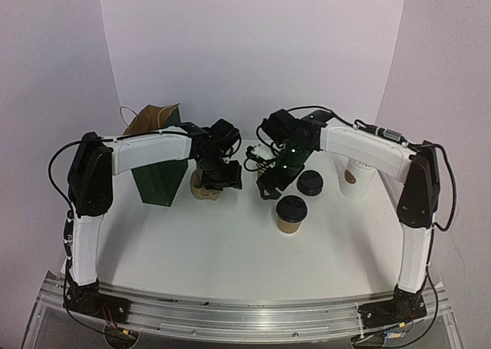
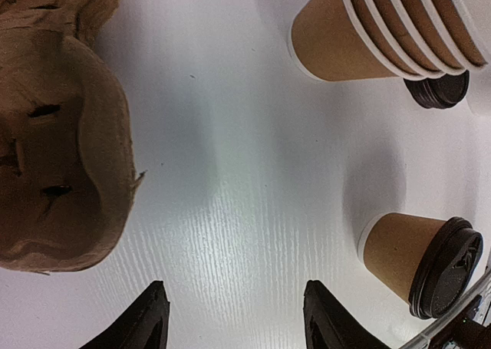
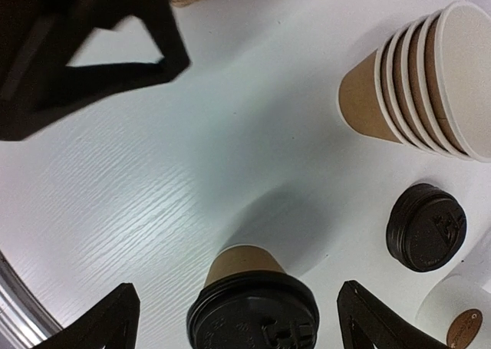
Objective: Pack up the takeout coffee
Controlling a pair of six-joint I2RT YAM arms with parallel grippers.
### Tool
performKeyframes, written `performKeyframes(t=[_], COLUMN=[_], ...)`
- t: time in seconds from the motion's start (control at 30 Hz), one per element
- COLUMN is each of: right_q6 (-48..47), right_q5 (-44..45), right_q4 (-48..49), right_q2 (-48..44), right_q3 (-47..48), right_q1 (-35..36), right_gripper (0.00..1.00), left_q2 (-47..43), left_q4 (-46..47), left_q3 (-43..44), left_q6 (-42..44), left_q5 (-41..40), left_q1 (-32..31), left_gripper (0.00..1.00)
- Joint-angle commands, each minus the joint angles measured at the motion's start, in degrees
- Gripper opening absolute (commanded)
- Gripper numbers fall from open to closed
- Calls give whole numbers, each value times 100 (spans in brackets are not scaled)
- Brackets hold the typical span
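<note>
The takeout coffee (image 1: 291,213) is a small kraft cup with a black domed lid, standing upright on the white table right of centre. In the right wrist view the takeout coffee (image 3: 253,311) stands between the two black fingers of my right gripper (image 3: 238,322). The jaws are open, with a gap on each side of the lid. My right gripper (image 1: 270,186) hangs just behind and left of the cup. My left gripper (image 1: 222,176) is open over the table beside the pulp carrier tray (image 1: 203,188). From the left wrist, the left gripper (image 2: 234,318) holds nothing and the coffee (image 2: 422,265) is at lower right.
A dark green bag (image 1: 157,176) with brown paper at its mouth stands at the left. A loose black lid (image 1: 311,182) and a white cup (image 1: 357,176) lie right of the coffee. A stack of kraft cups (image 3: 414,80) stands upright. The pulp tray (image 2: 61,149) fills the left wrist view's left.
</note>
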Motion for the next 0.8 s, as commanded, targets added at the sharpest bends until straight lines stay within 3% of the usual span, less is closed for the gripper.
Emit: performKeyframes(t=[0.0, 0.4, 0.77], right_q6=[91, 18, 81], right_q5=[534, 422, 907], right_q4=[157, 299, 290], right_q2=[378, 266, -60], right_q3=[143, -753, -1458], right_q1=[-34, -19, -25], right_gripper=[89, 86, 86], left_q2=[-459, -319, -113], left_q4=[-143, -38, -10], left_q3=[-104, -85, 166], left_q6=[-51, 66, 135], left_q5=[-166, -164, -53], left_q1=[-3, -2, -3], left_gripper=[59, 59, 59])
